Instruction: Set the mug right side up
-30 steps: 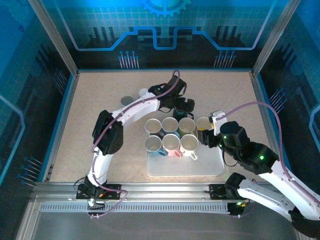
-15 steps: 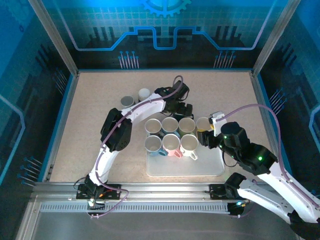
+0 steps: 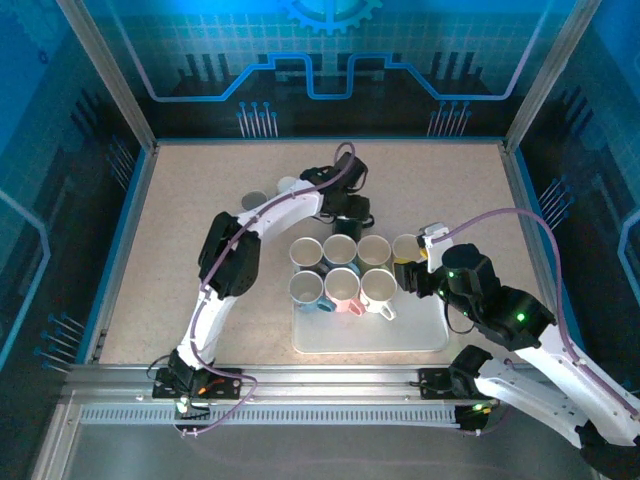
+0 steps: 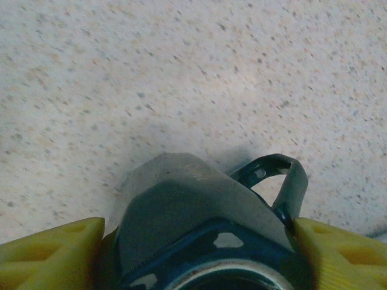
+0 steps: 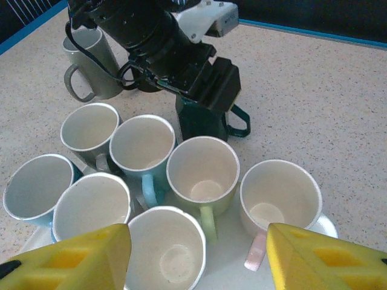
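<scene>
Right gripper (image 5: 196, 244) hangs over the right side of the tray (image 3: 420, 335), fingers spread, nothing between them. Under it are seven cups (image 5: 202, 172), packed rim to rim and mouths up, so I'd call those finished. Main risk: the mug (image 4: 187, 211) stands on the table (image 3: 450, 190) just behind the tray's back row. Any flip that swings toward the tray could clip those cups or knock one over, so it probably wants a lift first and a roll away from them. Second risk: it looks glazed and glossy, and a side pinch may let it twist or slide out partway through the turn. Third: the handle (image 4: 284, 181) sticks out right next to the right-hand finger. If that finger bears on the handle root instead of the wall, the hold sits off-centre and the mug could kick sideways. Left gripper (image 4: 196, 232) comes down over the mug from above. Its yellow fingers (image 4: 54, 251) sit one on each side and look pressed against both walls, so I read it as clamped on. How firmly, can't tell, and the gripper body hides which end is up. Further back left, near that arm's wrist, stand a grey cup (image 3: 254, 200) and a white cup (image 3: 287, 185).
</scene>
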